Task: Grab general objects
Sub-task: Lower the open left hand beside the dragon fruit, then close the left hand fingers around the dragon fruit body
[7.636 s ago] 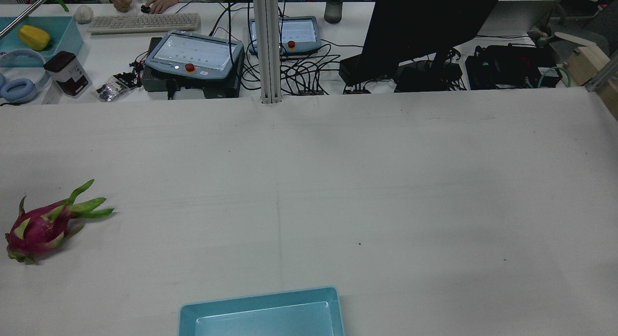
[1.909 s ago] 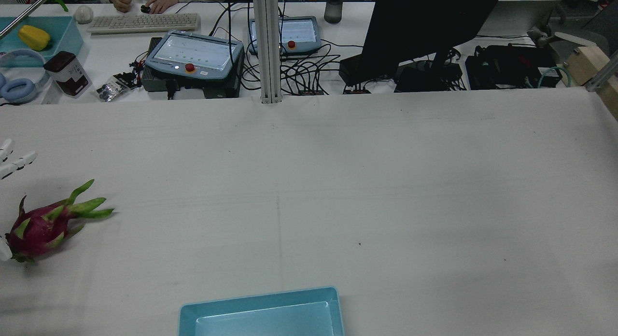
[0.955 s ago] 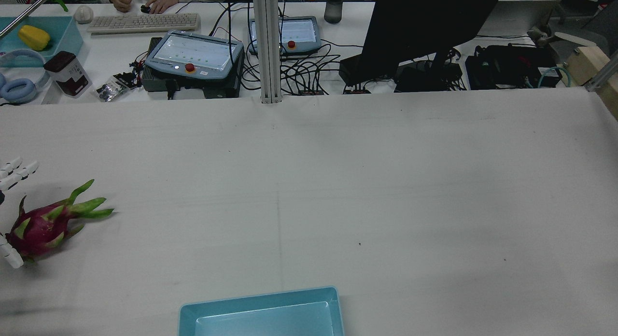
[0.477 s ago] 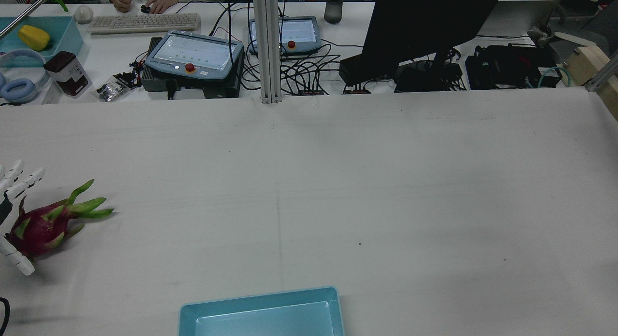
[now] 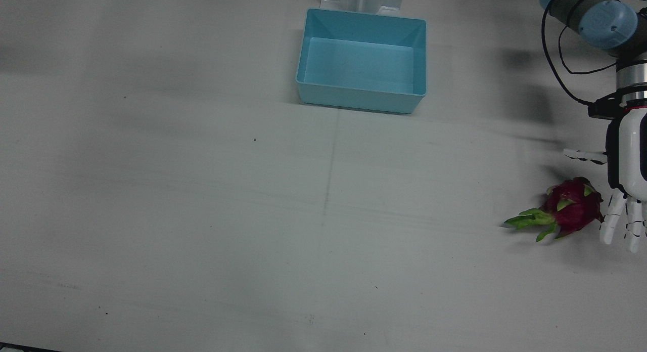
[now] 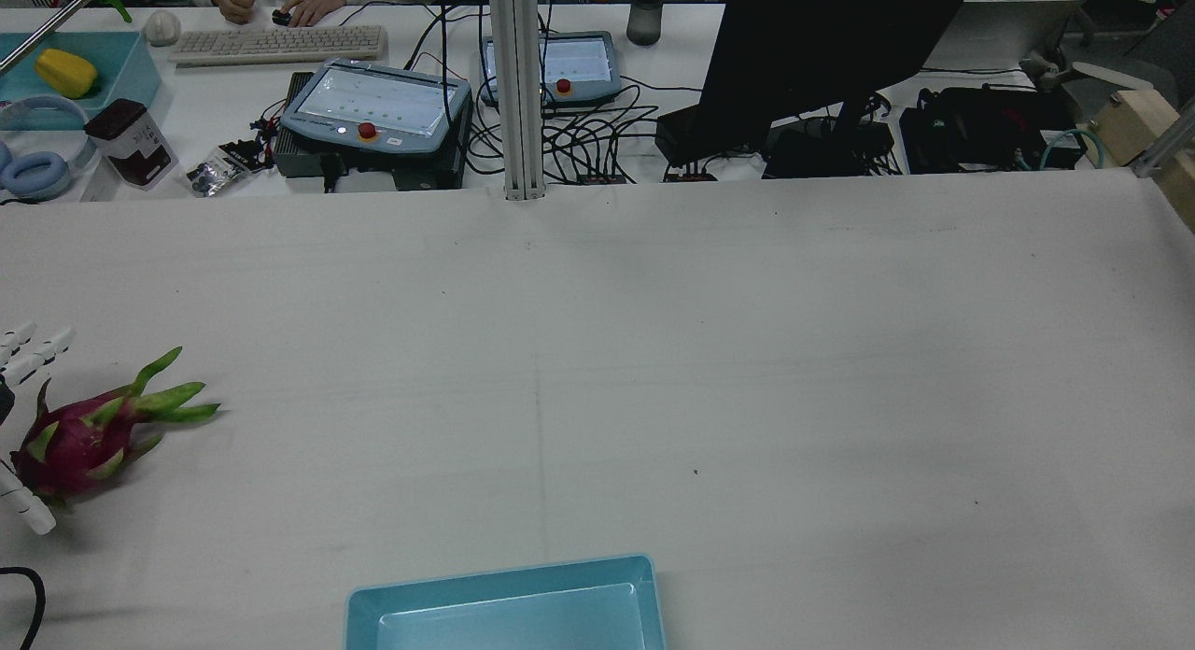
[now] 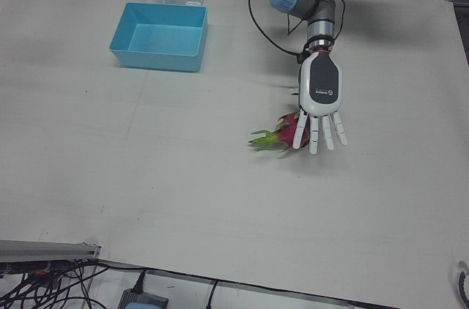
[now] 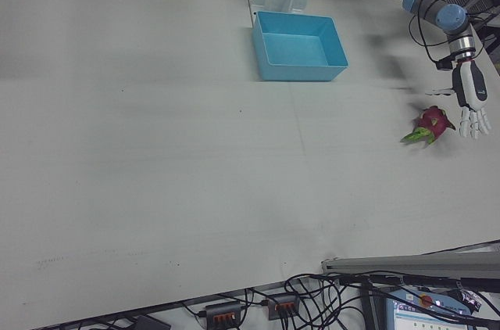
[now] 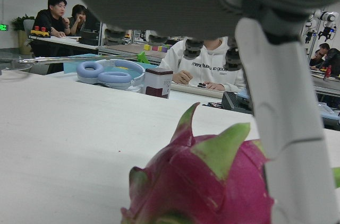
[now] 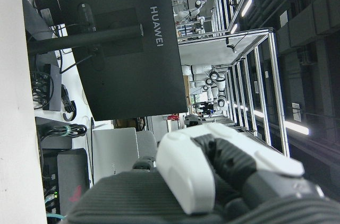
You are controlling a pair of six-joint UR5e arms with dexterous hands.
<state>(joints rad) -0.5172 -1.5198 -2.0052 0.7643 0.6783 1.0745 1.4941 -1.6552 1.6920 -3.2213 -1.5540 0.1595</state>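
A magenta dragon fruit (image 5: 571,208) with green leafy tips lies on the white table near the left arm's edge; it also shows as the fruit (image 6: 79,435) in the rear view. My left hand (image 5: 627,180) hovers open just beside and over its round end, fingers spread. From behind, the fingers (image 6: 47,344) lie past the fruit's far side and the thumb on its near side. The left hand view has the fruit (image 9: 207,181) filling the foreground under a white finger (image 9: 287,128). The right hand (image 10: 212,171) shows a white finger part and the black monitor beyond in its own view.
A light blue bin (image 5: 361,96) stands near the arms' pedestals at the table's middle. Beyond the table's far edge from behind are teach pendants (image 6: 378,104), a black monitor (image 6: 822,43), cables and a person's hands at a keyboard (image 6: 280,43).
The left hand came in from the table's edge and settled around the fruit's round end, its thumb sliding along the near side. The fruit has not moved.
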